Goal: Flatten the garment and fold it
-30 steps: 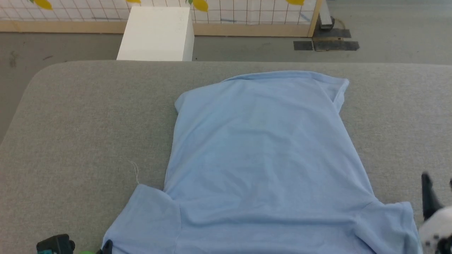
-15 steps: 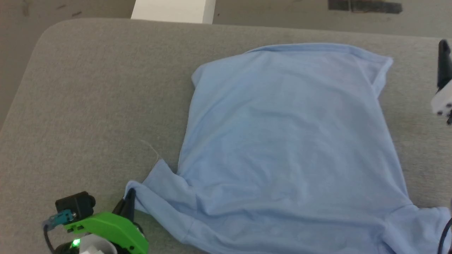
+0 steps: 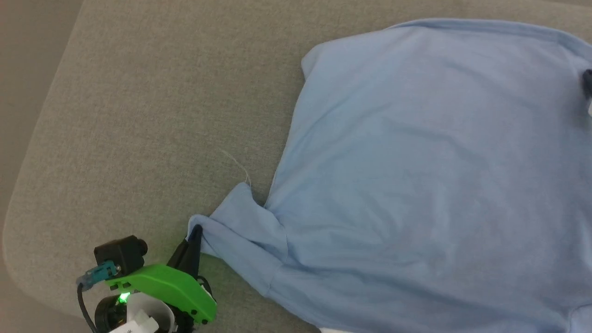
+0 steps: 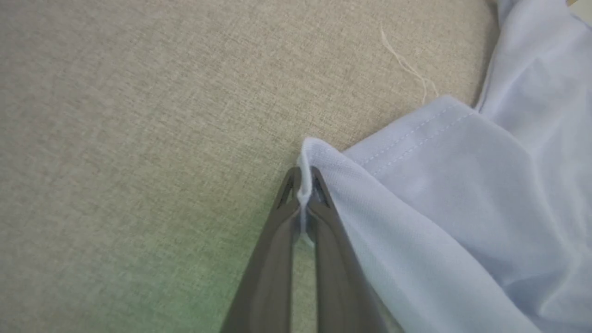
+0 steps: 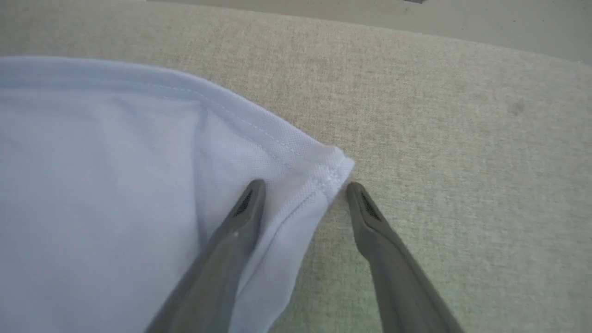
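Where the head camera looks down, one grey cushion takes up most of the view, its rounded corner at the lower left with a strip of floor beyond its left edge. One light blue shirt lies spread on it, plain side up, running off the right and bottom of that view; its far hem curves across the top and its left side seam slants down to a short sleeve. Left of the shirt the cushion is bare cloth all the way to its edge, so the broad open room is on that side.

Two grippers show. The left gripper sits at the sleeve's outer corner; in its wrist view the left gripper has both fingers pressed together with a thin fold of the sleeve's stitched edge pinched between the tips. The right gripper stands with its fingers spread wide and grips nothing: one finger lies over the shirt just inside a stitched hem corner, the other over bare cushion just beside that corner.

One pale thread lies on the cushion, touching the sleeve's upper corner.

A green housing on the left wrist carries one lit green light; the white label below it has marks too small to read
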Robot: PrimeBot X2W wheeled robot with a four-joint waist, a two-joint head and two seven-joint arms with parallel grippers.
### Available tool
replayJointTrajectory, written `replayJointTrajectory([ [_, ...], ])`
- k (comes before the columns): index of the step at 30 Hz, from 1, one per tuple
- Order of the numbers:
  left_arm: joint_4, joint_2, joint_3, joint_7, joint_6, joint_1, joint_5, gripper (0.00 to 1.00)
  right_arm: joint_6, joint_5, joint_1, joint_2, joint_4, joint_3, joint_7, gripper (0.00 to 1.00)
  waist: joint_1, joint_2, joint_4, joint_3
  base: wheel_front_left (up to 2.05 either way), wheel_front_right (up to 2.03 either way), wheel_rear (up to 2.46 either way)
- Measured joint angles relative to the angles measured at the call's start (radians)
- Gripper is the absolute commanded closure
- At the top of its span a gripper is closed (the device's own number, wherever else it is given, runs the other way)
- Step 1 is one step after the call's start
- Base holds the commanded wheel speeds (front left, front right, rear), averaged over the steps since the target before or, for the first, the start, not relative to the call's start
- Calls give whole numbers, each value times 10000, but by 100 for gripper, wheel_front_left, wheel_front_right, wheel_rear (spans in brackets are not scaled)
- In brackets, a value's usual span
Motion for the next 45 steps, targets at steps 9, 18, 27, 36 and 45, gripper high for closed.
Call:
replayJointTrajectory([
  [9, 353, -17, 27, -123, -58, -5, -13, 100, -2, -382, 182, 15, -1429, 339, -123, 100, 1, 0, 213, 77, 0, 0, 0],
  [18, 512, 320, 242, -19, -35, 446, -176, 100, -2, 1824, 3017, 742, -3754, -483, -3534, 100, 0, 0, -93, -1005, 0, 0, 0],
  [27, 127, 780, 514, 284, 219, 1430, -282, 100, -2, 2878, 7424, 1885, -7079, -2460, -3198, 100, 0, 0, -842, -2264, 0, 0, 0],
  [36, -140, 995, 656, 420, 353, 1832, -420, 100, 0, 2619, 10240, 2794, -6985, -4268, 581, 100, -1, 0, -1714, -2930, 0, 0, 0],
  [45, -159, 1051, 575, 545, 357, 1855, -430, 100, -2, 2683, 10338, 2759, -6090, -3595, 439, 0, -1, 0, -2097, -3228, 0, 0, 0],
])
